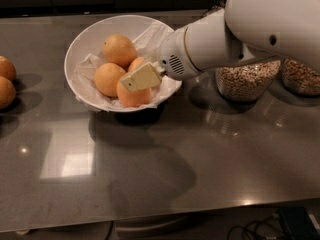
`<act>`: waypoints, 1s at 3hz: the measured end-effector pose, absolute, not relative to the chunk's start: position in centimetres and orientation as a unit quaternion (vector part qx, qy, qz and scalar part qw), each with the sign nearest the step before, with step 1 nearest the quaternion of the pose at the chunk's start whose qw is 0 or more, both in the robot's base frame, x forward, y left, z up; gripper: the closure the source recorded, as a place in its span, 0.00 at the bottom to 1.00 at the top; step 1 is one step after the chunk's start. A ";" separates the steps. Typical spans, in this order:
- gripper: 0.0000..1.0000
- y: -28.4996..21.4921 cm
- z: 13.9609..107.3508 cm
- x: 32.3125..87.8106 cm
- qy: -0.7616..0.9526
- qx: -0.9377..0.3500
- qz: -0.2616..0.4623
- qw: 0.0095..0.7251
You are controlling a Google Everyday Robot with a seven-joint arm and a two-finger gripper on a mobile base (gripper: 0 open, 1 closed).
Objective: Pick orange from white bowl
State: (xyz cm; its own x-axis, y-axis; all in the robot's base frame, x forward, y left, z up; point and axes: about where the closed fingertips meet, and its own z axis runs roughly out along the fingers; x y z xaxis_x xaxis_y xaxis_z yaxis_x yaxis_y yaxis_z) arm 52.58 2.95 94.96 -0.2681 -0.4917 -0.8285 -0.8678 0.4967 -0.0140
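Above counter (200, 154), tool (141, 77) half-hides orange (135, 97) in white bowl (84, 40).

The smooth cream tool (140, 78) was over the smooth white round bowl (82, 41) lined with crumpled paper (152, 34), on a shiny grey table (210, 164).

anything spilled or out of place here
Nothing is spilled or damaged. The only oddity is two loose oranges on the counter at the far left, outside the white bowl. The gripper is in the bowl, over the front orange.
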 end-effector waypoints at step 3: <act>0.16 3.5 93.2 52.4 0.776 -0.434 0.223 0.399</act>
